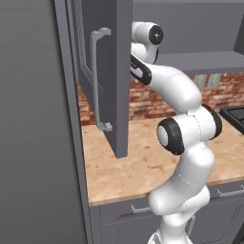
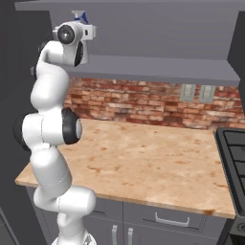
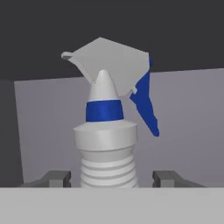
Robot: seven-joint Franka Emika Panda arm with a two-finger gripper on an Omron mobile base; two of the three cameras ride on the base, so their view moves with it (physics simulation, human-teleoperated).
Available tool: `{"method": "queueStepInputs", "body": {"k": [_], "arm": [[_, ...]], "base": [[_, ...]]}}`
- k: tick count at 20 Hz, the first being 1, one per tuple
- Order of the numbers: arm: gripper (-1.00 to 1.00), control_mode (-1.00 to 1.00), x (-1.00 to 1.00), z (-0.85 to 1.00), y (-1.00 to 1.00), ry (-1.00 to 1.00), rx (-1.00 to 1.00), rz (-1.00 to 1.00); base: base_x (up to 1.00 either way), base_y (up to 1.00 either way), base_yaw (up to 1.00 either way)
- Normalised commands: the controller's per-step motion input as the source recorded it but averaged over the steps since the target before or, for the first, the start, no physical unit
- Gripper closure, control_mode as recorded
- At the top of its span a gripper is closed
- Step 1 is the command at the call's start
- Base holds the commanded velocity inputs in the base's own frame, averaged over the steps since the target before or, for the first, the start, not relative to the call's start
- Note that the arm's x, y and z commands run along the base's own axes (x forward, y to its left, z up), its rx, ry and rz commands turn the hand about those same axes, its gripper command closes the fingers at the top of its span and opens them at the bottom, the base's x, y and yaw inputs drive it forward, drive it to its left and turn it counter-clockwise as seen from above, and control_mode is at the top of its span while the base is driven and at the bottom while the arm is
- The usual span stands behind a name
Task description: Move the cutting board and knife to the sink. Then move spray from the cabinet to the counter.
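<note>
In the left base view the arm reaches up behind the open cabinet (image 1: 116,71) door with its long bar handle (image 1: 96,78), its upper links at about 12 o'clock from the base, above the beige counter (image 1: 143,162); the hand itself is hidden by the door. In the right base view the wrist sits at roughly 10 o'clock, level with the grey shelf (image 2: 158,67), and a blue tip of the spray (image 2: 82,17) pokes out just above it; the stove (image 2: 234,158) lies at 3 o'clock. In the hand view the spray (image 3: 107,144) stands upright, dead centre, its ribbed body between the fingertips (image 3: 57,178) of the gripper (image 3: 109,179), which stands open with a visible gap on each side, so nothing is gripped. The trigger points toward 4 o'clock. Risks, as I judge them: closing off-centre could tip the bottle over on the shelf; gripping the ribbed neck too lightly could let it slip on the way down; and pulling out carelessly could knock it against the cabinet door
</note>
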Motion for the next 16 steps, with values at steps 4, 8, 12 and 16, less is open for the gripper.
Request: {"method": "queueStepInputs", "body": {"k": [4,8,12,16], "arm": [[1.00,-1.00,-0.36,0.00,0.00,0.00,0.00,0.00],[1.00,-1.00,-0.36,0.00,0.00,0.00,0.01,0.00],[1.00,-1.00,-0.37,0.00,-0.02,0.00,0.01,0.00],[1.00,-1.00,-0.40,0.00,-0.05,0.00,0.02,0.00]], "base": [[0.00,0.00,0.00],[0.00,0.00,0.00],[0.00,0.00,0.00],[0.00,0.00,0.00]]}}
